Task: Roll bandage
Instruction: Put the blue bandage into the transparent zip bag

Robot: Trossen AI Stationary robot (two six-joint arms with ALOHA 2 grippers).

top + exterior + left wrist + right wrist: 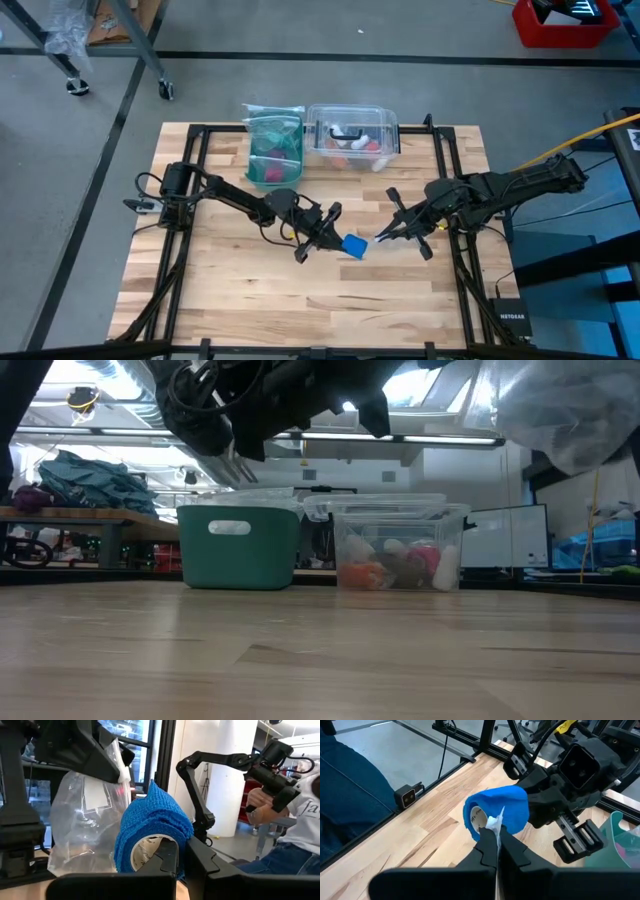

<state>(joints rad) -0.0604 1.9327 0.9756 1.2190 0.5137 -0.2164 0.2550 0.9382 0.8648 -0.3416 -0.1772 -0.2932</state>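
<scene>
Bandage (353,246): bright blue roll of soft, ribbed crepe fabric wound on a pale cardboard core, just right of centre in the high view, between the two grippers and lifted off the table. In the left wrist view the roll (152,832) shows layered, crinkled edges and a loose pointed corner at its top.

Left gripper (328,238): dark, hard-edged fingers closed on the roll's wall, one finger (167,860) inside the core.

Right gripper (384,236): slim dark fingers pressed together, pinching the top edge of a clear plastic bag near the roll.

Table (250,300): pale wooden planks, butcher-block pattern, framed by black metal rails.

Teal bin (273,150): rectangular plastic, upper centre of the high view, topped with clear crinkled film.

Clear plastic box (353,135): lidded, just right of the bin, holding white and red-orange items.

Clear plastic bag (85,827): wrinkled, with a white label, left of the roll in the left wrist view.

Person (295,837): white shirt, blue jeans, right edge of the left wrist view.
</scene>
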